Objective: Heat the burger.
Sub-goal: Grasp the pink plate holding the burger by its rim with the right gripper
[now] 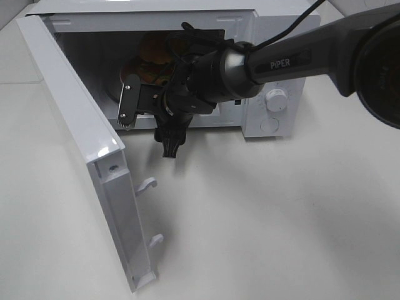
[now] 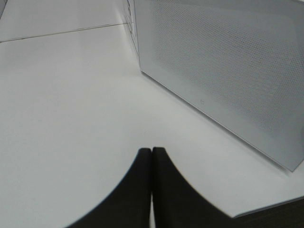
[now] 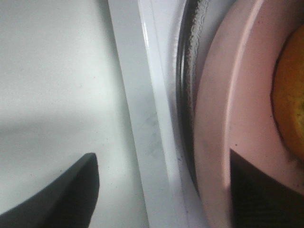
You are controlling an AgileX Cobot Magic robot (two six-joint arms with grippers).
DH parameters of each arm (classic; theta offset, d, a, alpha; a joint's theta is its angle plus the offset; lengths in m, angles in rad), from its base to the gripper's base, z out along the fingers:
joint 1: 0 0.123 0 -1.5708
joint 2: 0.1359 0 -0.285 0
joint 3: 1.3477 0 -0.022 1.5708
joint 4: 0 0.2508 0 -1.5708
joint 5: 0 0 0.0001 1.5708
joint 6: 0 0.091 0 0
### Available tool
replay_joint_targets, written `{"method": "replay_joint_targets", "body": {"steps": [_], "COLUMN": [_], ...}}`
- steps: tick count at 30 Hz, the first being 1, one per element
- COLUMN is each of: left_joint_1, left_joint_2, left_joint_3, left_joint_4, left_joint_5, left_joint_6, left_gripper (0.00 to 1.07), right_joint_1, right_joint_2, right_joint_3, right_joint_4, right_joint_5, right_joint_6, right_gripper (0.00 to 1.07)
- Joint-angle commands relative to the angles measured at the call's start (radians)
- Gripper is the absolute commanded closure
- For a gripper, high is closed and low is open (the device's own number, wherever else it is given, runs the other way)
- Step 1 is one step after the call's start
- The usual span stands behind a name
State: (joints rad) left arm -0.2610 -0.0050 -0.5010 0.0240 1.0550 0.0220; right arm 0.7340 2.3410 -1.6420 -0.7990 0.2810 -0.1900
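light: bright, even | glare: microwave door (image 1: pixel 107 149) edge | blur: plate (image 3: pixel 223 118) close-up | shadows: soft

- A white microwave (image 1: pixel 275 28) is sitting on a white table (image 1: pixel 281 219), its door (image 1: pixel 69 119) standing wide open
- A pink plate (image 3: pixel 223 95) is resting on the glass turntable (image 3: pixel 186 71) inside
- A round dial (image 1: pixel 276 100) is showing on its panel

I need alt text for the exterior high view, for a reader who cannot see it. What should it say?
The right arm's open gripper hangs at the mouth of a white microwave, and the burger sits inside. The door stands wide open to the left. All is on a white table.
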Motion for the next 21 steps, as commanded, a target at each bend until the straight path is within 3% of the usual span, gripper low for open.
{"method": "replay_joint_targets", "body": {"steps": [1, 4, 9, 11, 14, 16, 17, 18, 21], "left_joint_1": [0.002, 0.002, 0.002, 0.002, 0.002, 0.002, 0.002, 0.002, 0.002], "left_joint_2": [-0.02, -0.02, -0.02, -0.02, -0.02, -0.02, -0.02, -0.02, -0.02], "left_joint_3": [0.002, 0.002, 0.002, 0.002, 0.002, 0.002, 0.002, 0.002, 0.002], "left_joint_4": [0.0, 0.0, 0.0, 0.0, 0.0, 0.0, 0.0, 0.0, 0.0], "left_joint_5": [-0.016, -0.016, -0.016, -0.016, -0.016, -0.016, -0.016, -0.016, -0.016], "left_joint_6": [0.0, 0.0, 0.0, 0.0, 0.0, 0.0, 0.0, 0.0, 0.0], "left_gripper": [1.06, 1.06, 1.06, 1.06, 1.06, 1.06, 1.06, 1.06, 1.06], "right_joint_1": [-0.004, -0.004, -0.016, -0.016, -0.016, -0.016, -0.016, -0.016, -0.016], "right_joint_2": [0.022, 0.023, 0.025, 0.025, 0.025, 0.023, 0.023, 0.022, 0.017], "right_joint_3": [-0.005, -0.007, -0.007, -0.007, -0.007, -0.007, -0.007, -0.007, -0.007], "right_joint_4": [0.002, 0.002, 0.003, 0.002, 0.002, 0.003, 0.003, 0.003, 0.003], "right_joint_5": [0.002, 0.004, -0.001, 0.005, 0.005, 0.008, 0.008, 0.012, 0.017], "right_joint_6": [0.011, 0.011, 0.011, 0.011, 0.011, 0.011, 0.011, 0.011, 0.011], "right_gripper": [0.43, 0.43, 0.53, 0.72, 0.79, 0.99, 0.99, 1.07, 1.07]}}
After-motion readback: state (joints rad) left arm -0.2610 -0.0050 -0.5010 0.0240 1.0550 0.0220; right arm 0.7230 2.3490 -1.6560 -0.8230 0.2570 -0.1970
